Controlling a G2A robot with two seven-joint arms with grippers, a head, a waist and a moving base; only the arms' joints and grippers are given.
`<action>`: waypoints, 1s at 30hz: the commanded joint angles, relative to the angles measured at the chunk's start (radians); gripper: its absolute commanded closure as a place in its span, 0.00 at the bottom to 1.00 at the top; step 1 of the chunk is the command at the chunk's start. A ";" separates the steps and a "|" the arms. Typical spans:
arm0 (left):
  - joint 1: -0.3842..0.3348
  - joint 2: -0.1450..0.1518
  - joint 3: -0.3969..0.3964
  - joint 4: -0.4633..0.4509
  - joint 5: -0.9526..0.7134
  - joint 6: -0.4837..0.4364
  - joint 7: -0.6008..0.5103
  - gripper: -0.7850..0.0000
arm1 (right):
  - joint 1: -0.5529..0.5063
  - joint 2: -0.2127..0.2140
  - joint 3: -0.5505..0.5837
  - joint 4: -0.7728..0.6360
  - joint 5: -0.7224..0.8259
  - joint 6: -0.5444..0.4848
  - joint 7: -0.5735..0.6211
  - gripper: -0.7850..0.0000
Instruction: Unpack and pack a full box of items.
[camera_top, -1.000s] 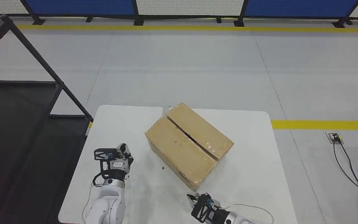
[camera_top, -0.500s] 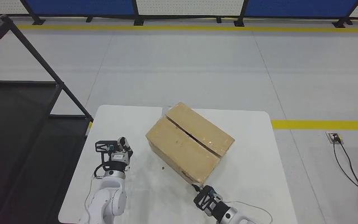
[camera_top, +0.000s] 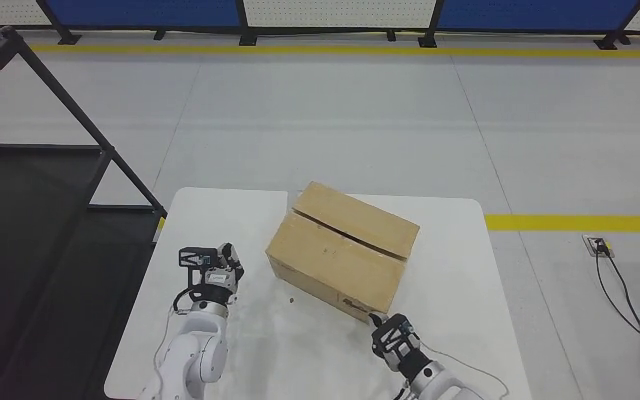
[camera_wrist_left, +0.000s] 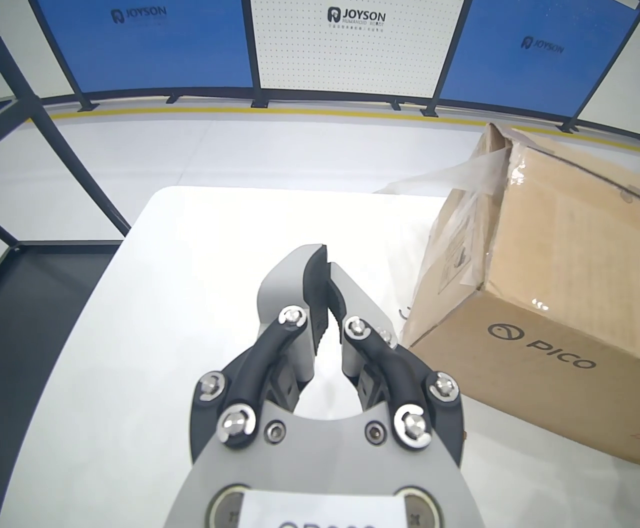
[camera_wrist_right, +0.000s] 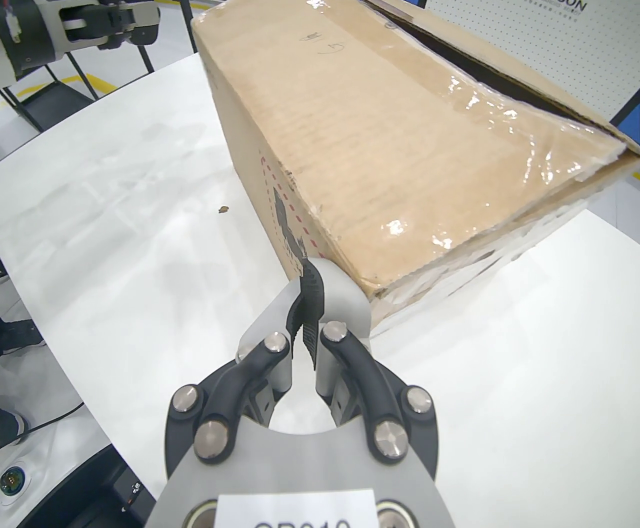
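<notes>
box: a brown cardboard box (camera_top: 342, 254) sat on the white table (camera_top: 220, 215), turned at a slant to the table's edges and nearer its far edge than its near one.
box top: both flaps lay down, with a narrow dark gap along the seam between them. glossy clear tape (camera_wrist_right: 500, 115) covered the top face and wrapped over its edges.
loose strip: a loose strip (camera_wrist_left: 450, 172) of clear film stuck out from the box's left end, above the table.
left gripper: the left gripper (camera_wrist_left: 326, 260) hung over the table just beside the box's left end, apart from it. its black pads were drawn together and it had hold of nothing.
right gripper: the right gripper (camera_wrist_right: 311, 272) was low at the box's near corner, its fingers closed tight with nothing between them. its tip was at the bottom of the printed side face. whether it truly touched the cardboard could not be told.
crumb: a small brown crumb (camera_wrist_right: 223, 210) lay on the table near the box's long near side, between the two arms.
surroundings: a black rack (camera_top: 60, 200) stood left of the table. a yellow line (camera_top: 560, 222) ran across the pale floor on the right. blue panels (camera_top: 150, 10) lined the far side.
</notes>
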 joint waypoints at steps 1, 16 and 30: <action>-0.002 -0.001 0.001 0.001 0.001 -0.011 -0.005 1.00 | 0.001 0.001 0.013 0.005 0.014 0.002 0.001 1.00; -0.104 -0.013 0.038 0.136 -0.007 -0.101 -0.041 1.00 | -0.073 0.041 0.200 -0.006 0.268 -0.509 -0.198 1.00; -0.208 -0.025 0.100 0.274 -0.001 -0.275 0.000 1.00 | -0.090 0.047 0.253 -0.008 0.368 -0.477 -0.156 0.00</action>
